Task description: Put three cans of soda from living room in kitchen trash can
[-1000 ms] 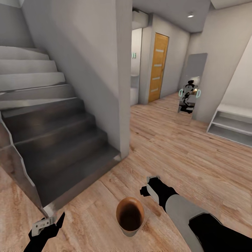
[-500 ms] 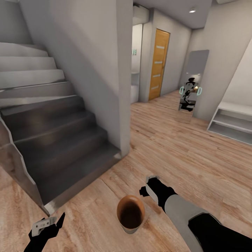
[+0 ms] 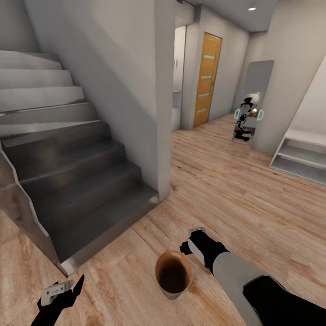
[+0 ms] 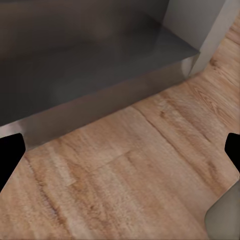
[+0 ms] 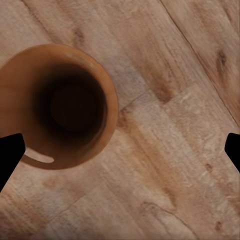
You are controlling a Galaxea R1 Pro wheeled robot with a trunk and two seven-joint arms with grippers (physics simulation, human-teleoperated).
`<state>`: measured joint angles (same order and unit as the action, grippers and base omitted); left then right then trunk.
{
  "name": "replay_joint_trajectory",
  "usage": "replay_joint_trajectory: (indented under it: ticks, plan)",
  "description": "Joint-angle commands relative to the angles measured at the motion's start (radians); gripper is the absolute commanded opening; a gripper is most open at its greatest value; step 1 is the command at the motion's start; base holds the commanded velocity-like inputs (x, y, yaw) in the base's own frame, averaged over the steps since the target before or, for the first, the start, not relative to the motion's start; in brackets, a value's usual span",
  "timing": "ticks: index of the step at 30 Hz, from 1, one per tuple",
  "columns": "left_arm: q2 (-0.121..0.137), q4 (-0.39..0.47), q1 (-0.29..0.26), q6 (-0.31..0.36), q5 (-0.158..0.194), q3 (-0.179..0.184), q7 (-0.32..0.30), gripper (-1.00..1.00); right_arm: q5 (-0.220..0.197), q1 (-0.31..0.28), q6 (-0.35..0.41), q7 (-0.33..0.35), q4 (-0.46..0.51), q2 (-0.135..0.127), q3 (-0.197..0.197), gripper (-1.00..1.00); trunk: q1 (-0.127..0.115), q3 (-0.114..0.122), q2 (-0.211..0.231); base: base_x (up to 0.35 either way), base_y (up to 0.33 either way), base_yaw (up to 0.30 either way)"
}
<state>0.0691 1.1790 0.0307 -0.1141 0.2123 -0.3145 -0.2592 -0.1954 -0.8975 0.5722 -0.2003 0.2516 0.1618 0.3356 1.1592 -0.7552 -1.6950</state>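
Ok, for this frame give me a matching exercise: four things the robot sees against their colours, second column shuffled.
Things:
1. trash can
2. door
3. bottom stair step
4. shelf unit

Colours:
A. white
B. dark grey
C. copper-brown
D. orange wood

Pairs: 1-C, 2-D, 3-B, 4-A

head view high over wood floor (image 3: 235, 199), wrist views close above it
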Motion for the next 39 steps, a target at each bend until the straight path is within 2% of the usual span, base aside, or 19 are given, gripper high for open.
replay_joint_trajectory:
  ticks: [1,19,39]
  plan:
    - [0.0,0.0,0.0,0.0,0.0,0.0,0.0,1.0,0.0,0.0,0.0,0.0,0.0,0.0,0.0,1.0,0.0,-0.001,0.0,0.037,0.004,0.0]
    - [0.0,-0.001,0.0,0.0,-0.001,0.0,0.001,1.0,0.0,0.0,0.0,0.001,0.0,0.002,0.0,1.0,0.0,-0.023,0.0,0.169,0.001,0.0]
    - [0.0,-0.001,0.0,-0.001,-0.001,0.0,0.001,1.0,0.0,0.0,-0.001,0.001,0.0,0.003,0.0,1.0,0.0,-0.047,0.0,0.019,0.0,0.0]
